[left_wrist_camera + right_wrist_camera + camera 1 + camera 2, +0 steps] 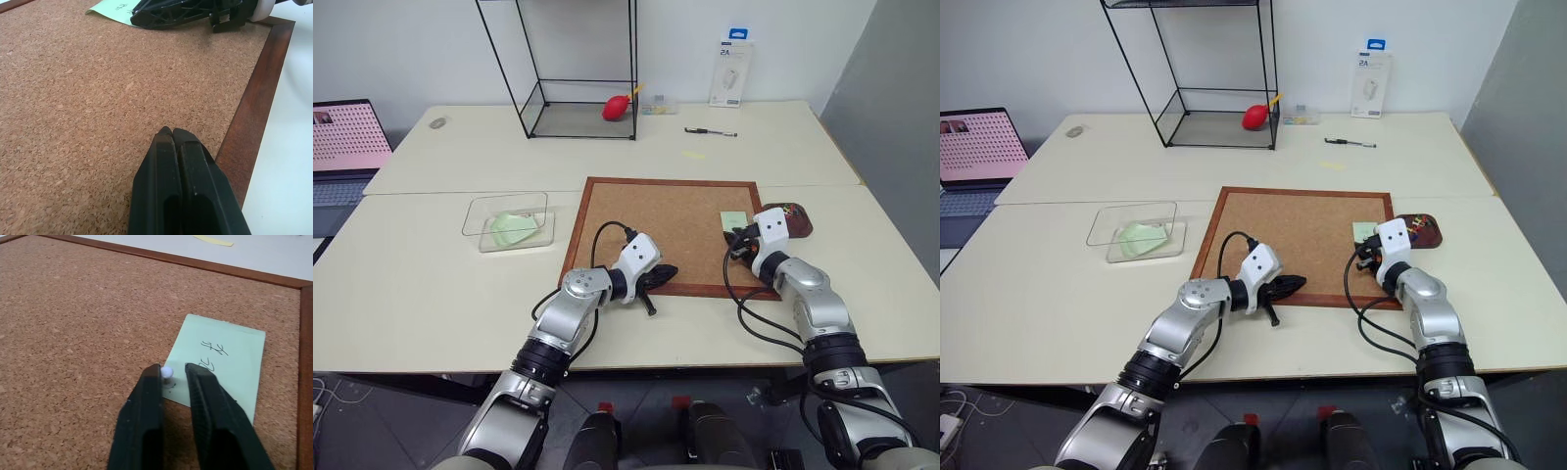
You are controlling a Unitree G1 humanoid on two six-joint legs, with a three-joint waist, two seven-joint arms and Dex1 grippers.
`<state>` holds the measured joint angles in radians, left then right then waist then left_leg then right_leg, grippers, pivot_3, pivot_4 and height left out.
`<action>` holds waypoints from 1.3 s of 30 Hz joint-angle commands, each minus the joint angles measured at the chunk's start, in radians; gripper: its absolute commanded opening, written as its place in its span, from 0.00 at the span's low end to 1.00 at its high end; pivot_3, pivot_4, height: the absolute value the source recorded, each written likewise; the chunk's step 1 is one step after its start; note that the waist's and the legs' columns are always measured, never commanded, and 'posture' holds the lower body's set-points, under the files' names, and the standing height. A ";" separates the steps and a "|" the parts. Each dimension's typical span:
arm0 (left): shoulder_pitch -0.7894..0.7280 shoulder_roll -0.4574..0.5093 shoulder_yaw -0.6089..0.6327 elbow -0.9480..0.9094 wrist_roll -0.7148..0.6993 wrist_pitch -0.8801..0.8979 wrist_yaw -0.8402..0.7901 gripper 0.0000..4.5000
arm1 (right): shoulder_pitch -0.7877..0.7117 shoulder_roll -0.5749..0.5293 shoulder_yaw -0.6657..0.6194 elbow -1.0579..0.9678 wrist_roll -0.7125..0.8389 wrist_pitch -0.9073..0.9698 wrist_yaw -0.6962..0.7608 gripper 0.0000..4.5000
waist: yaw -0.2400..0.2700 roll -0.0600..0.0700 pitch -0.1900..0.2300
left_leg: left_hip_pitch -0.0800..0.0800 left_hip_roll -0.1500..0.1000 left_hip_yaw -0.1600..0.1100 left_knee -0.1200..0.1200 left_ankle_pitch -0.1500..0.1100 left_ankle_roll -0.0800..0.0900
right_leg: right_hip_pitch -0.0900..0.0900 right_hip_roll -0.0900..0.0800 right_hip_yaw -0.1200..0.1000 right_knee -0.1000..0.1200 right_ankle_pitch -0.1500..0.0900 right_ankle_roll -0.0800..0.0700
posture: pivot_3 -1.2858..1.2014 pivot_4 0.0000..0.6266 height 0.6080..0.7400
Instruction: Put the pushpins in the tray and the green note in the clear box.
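- A laptop [347,147] with a pink screen sits at the far left edge of the counter [431,294].
- The clear box [509,221] stands left of the cork board, with a rumpled pale green sheet [514,228] lying inside it.
- At the back, a tall black wire-framed glass case [578,69] holds a red object [617,107]; further right a white packaged item [732,73] leans on the wall, with a pen [711,131] and a tiny yellow slip [694,155] on the counter before it.
- The left hand [658,277] rests low over the near edge of the cork board [646,220], its two black fingers [181,186] pressed together on nothing.
- The green note [220,360] lies flat on the board near its right frame, handwriting on it, and is pinned at its near corner by a white-headed pushpin [167,372].
- The right hand [172,374] has its fingers close either side of that pin's head; one finger touches it, while a slim gap shows at the other.
- The dark brown tray [790,217] sits on the counter just right of the board, touching its frame, with several coloured pushpins [788,210] in it.
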<state>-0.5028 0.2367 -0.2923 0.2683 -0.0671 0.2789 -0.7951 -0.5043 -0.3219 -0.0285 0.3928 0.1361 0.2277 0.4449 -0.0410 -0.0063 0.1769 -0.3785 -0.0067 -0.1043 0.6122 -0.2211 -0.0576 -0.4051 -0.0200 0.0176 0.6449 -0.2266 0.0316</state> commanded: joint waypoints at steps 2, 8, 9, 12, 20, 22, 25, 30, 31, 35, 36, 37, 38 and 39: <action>0.044 0.013 -0.033 0.042 0.033 0.035 0.001 0.00 | -0.008 -0.012 -0.018 -0.050 0.006 -0.010 0.002 0.00 | 0.000 0.000 0.000 | 0.000 0.000 0.000 0.000 0.000 0.000 | 0.000 0.000 0.000 0.000 0.000 0.000 | 0.52 0.24 1.00; 0.047 0.014 -0.036 0.039 0.034 0.036 0.000 0.00 | 0.007 -0.025 -0.012 -0.142 0.023 0.003 0.037 0.00 | 0.000 0.000 0.000 | -0.001 0.000 -0.001 0.000 0.000 0.000 | 0.000 0.000 -0.001 0.000 0.000 0.000 | 0.52 0.24 1.00; 0.048 0.014 -0.037 0.039 0.034 0.037 0.000 0.00 | 0.010 -0.031 -0.008 -0.162 0.023 0.005 0.046 0.00 | 0.000 0.000 0.000 | -0.001 0.000 -0.001 0.000 0.000 0.000 | -0.001 0.000 -0.001 0.000 0.000 0.000 | 0.52 0.24 1.00; 0.050 0.014 -0.037 0.038 0.033 0.037 0.001 0.00 | 0.017 -0.050 0.002 -0.213 0.018 0.011 0.070 0.00 | 0.000 0.000 0.000 | -0.001 0.000 -0.001 -0.001 0.000 0.000 | -0.001 0.000 -0.001 0.000 0.000 0.000 | 0.52 0.24 1.00; 0.025 -0.014 0.017 0.054 -0.003 0.036 0.035 0.00 | 0.052 -0.117 0.055 -0.325 -0.024 -0.022 0.144 0.00 | 0.001 0.000 0.000 | -0.001 0.000 -0.001 -0.001 0.000 0.000 | -0.001 0.000 -0.001 -0.001 0.000 0.000 | 0.52 0.24 1.00; 0.012 -0.029 0.052 0.044 -0.031 0.045 0.045 0.00 | 0.065 -0.129 0.075 -0.344 -0.043 -0.047 0.153 0.00 | 0.002 0.000 0.000 | -0.001 0.000 -0.001 0.000 0.000 0.000 | -0.001 0.000 -0.001 -0.001 0.000 0.000 | 0.52 0.24 1.00; -0.009 -0.040 0.110 0.001 -0.088 0.100 0.046 0.00 | 0.082 -0.143 0.106 -0.360 -0.085 -0.109 0.164 0.00 | 0.001 -0.001 0.001 | -0.001 0.000 -0.001 0.000 0.000 0.000 | -0.001 0.000 -0.001 0.000 0.000 0.000 | 0.52 0.24 1.00; -0.024 -0.042 0.176 -0.100 -0.188 0.219 0.034 0.17 | 0.096 -0.147 0.140 -0.355 -0.125 -0.178 0.169 0.00 | -0.006 -0.005 0.004 | -0.003 0.001 -0.001 -0.001 0.000 0.000 | -0.003 0.000 -0.001 0.000 0.000 0.000 | 0.52 0.24 1.00; -0.023 -0.042 0.186 -0.119 -0.202 0.238 0.035 0.22 | 0.097 -0.146 0.145 -0.352 -0.132 -0.190 0.169 0.00 | -0.006 -0.006 0.004 | -0.003 0.001 -0.001 -0.001 0.000 0.000 | -0.004 0.000 -0.001 0.000 0.000 0.000 | 0.52 0.24 1.00; -0.019 -0.036 0.214 -0.173 -0.248 0.303 0.043 0.38 | 0.097 -0.147 0.158 -0.340 -0.153 -0.224 0.169 0.00 | -0.005 -0.008 0.005 | -0.005 0.000 -0.001 -0.001 0.000 0.000 | -0.005 0.000 -0.001 -0.001 0.000 0.000 | 0.52 0.24 1.00; -0.020 -0.038 0.226 -0.181 -0.264 0.320 0.049 0.41 | 0.097 -0.148 0.161 -0.337 -0.158 -0.232 0.169 0.00 | -0.005 -0.008 0.006 | -0.005 0.000 -0.001 -0.001 0.000 0.000 | -0.005 0.000 -0.001 -0.001 0.000 0.000 | 0.52 0.24 1.00; -0.021 -0.040 0.236 -0.187 -0.274 0.334 0.056 0.46 | 0.096 -0.149 0.163 -0.335 -0.163 -0.239 0.170 0.00 | -0.005 -0.009 0.006 | -0.005 0.000 -0.001 -0.001 0.000 -0.001 | -0.005 0.000 -0.001 -0.001 0.000 0.000 | 0.52 0.24 1.00; -0.023 -0.043 0.245 -0.189 -0.285 0.347 0.062 0.50 | 0.095 -0.149 0.166 -0.332 -0.166 -0.246 0.169 0.00 | -0.005 -0.009 0.006 | -0.005 0.000 -0.001 -0.001 0.000 -0.001 | -0.005 0.000 -0.001 -0.001 0.000 0.000 | 0.52 0.24 1.00; -0.024 -0.048 0.255 -0.191 -0.298 0.361 0.070 0.54 | 0.094 -0.150 0.167 -0.330 -0.170 -0.252 0.169 0.00 | -0.005 -0.010 0.007 | -0.005 0.000 -0.001 -0.001 0.000 -0.001 | -0.005 0.000 -0.001 -0.001 0.000 0.000 | 0.52 0.24 1.00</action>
<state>-0.5148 0.1959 -0.0693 0.1197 -0.3180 0.6114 -0.7430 -0.4031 -0.4621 0.1423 0.0754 -0.0218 0.0121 0.6101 -0.0463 -0.0159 0.1835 -0.3834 -0.0065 -0.1054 0.6113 -0.2212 -0.0581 -0.4097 -0.0201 0.0166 0.6439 -0.2269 0.0319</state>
